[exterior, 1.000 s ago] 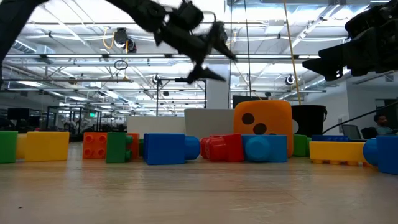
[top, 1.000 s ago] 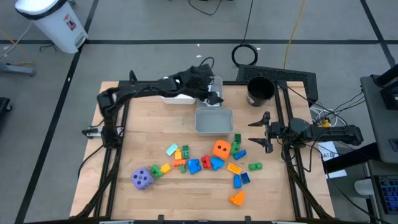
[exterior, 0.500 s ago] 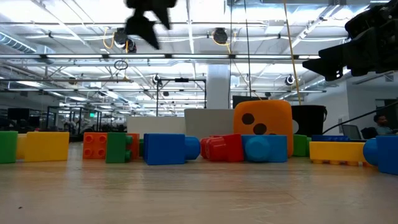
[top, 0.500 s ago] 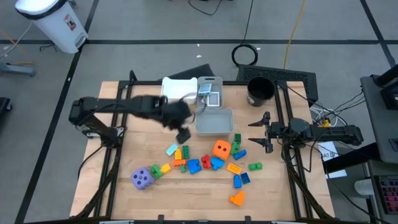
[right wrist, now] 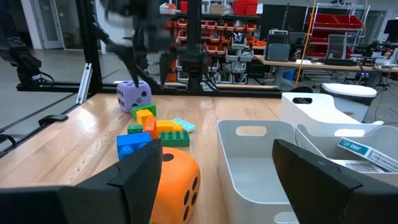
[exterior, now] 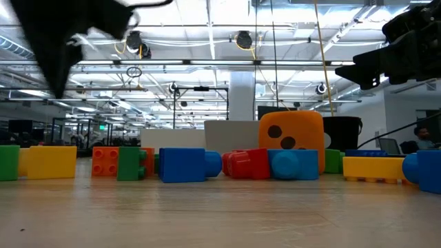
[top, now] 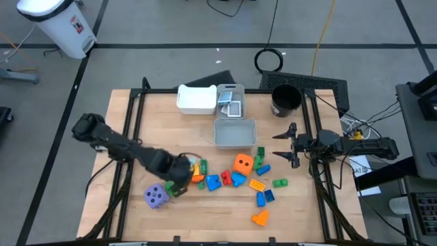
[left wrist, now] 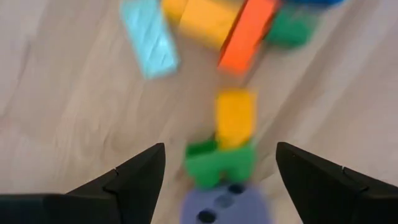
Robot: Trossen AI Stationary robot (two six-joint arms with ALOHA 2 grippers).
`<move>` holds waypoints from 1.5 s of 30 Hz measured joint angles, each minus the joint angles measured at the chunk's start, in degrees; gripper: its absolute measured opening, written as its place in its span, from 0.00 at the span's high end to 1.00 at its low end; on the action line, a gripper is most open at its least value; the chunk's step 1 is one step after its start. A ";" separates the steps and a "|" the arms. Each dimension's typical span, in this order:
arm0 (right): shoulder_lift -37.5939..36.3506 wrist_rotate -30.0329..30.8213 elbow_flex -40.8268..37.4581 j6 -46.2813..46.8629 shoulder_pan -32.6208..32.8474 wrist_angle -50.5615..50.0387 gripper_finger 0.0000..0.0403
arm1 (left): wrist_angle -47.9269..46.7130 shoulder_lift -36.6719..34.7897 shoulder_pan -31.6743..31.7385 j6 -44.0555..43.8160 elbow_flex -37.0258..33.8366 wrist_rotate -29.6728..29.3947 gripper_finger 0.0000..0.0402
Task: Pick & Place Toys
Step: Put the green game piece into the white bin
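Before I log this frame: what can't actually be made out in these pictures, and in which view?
- High view: the left hand covers the small plastic blocks beneath it.
- Left wrist view: the purple plastic die is cut off by the picture's edge; the green plastic block is blurred.
- Low view: the left hand is only a dark blur.
- High view: the prints on the small white picture cards are too small to read.
- Low view: the orange plastic die hides what stands behind it.

Bare wood table (top: pixel 164 130) lies open left of the grey bin (top: pixel 235 133) and along the near edge. Toy cluster (top: pixel 225 179) blocks the centre. Left gripper (top: pixel 179 175), fingers spread, hangs above the green block (left wrist: pixel 219 163) and purple die (top: pixel 156 196), tightly flanked. White bin (top: pixel 196 100) and black cup (top: pixel 285 100) line the far edge.
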 joint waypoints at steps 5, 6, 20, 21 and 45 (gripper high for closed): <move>0.00 0.00 0.00 -0.01 0.01 0.00 0.31 | 4.90 -0.01 -3.83 -7.18 -7.56 2.03 0.22; 0.00 0.00 0.00 -0.01 0.01 0.00 0.31 | 6.83 -0.01 -4.19 -7.89 -8.72 1.96 0.22; 0.01 0.00 0.00 -0.02 0.01 0.00 0.31 | 21.46 -0.16 -7.05 7.70 -16.43 -2.52 0.22; 0.02 0.00 -0.01 -0.01 0.00 0.00 0.31 | 21.72 -0.07 -7.08 8.07 -16.43 -3.52 0.22; 0.02 0.00 0.00 -0.02 0.02 0.02 0.31 | 15.26 -0.01 0.48 -18.53 -16.36 10.03 0.22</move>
